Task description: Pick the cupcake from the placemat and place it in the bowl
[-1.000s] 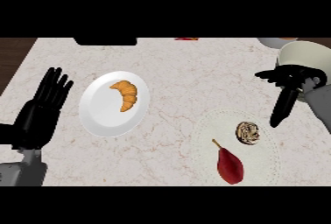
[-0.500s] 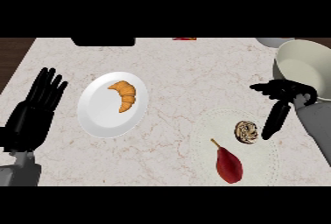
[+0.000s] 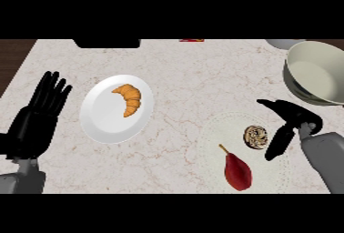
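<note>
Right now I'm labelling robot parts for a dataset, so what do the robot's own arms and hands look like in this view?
Each arm ends in a matte black hand with slim, jointed fingers and a thumb: the left hand at the view's left, the right hand at its right. Behind each wrist runs a smooth, rounded grey forearm, left and right. No cables, markings or sleeves show on either.

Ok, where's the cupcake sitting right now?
The cupcake is at the right of the head view on the placemat, just above the red pear, with the right hand beside it on its right.
</note>
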`<state>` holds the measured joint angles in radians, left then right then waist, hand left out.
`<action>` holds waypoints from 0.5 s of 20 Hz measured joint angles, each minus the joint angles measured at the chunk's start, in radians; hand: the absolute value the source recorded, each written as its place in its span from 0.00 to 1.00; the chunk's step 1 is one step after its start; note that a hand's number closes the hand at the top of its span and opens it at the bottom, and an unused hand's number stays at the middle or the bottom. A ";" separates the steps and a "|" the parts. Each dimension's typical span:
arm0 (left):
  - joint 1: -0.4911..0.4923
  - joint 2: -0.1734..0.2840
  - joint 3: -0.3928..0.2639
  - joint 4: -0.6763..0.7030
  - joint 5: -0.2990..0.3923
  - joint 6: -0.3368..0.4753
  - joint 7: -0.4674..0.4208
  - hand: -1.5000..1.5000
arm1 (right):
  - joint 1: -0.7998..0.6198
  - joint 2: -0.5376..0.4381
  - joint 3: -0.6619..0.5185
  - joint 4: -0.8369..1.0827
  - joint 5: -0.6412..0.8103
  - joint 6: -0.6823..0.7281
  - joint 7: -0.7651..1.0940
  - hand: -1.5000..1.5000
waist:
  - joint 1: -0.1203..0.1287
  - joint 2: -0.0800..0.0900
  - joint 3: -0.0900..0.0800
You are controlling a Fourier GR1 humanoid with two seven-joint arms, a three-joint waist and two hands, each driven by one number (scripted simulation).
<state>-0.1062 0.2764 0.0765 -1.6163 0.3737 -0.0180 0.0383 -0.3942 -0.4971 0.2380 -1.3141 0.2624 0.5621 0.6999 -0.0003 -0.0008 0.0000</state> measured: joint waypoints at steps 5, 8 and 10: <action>-0.031 -0.005 0.029 0.062 -0.010 -0.034 -0.018 0.50 | 0.029 0.024 -0.029 0.011 0.075 -0.006 -0.073 0.00 | 0.001 0.001 0.000; -0.023 -0.009 0.038 0.038 -0.015 -0.038 -0.002 0.50 | 0.022 0.042 -0.040 0.048 0.117 0.009 -0.103 0.00 | 0.003 0.001 0.000; -0.036 -0.016 0.039 0.038 -0.020 -0.035 0.008 0.50 | -0.007 0.071 -0.038 0.108 0.151 0.000 -0.119 0.00 | 0.005 0.001 0.000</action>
<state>-0.1427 0.2604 0.1155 -1.5782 0.3541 -0.0533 0.0463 -0.4008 -0.4263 0.1999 -1.2066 0.4135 0.5624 0.5805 0.0043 0.0005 0.0001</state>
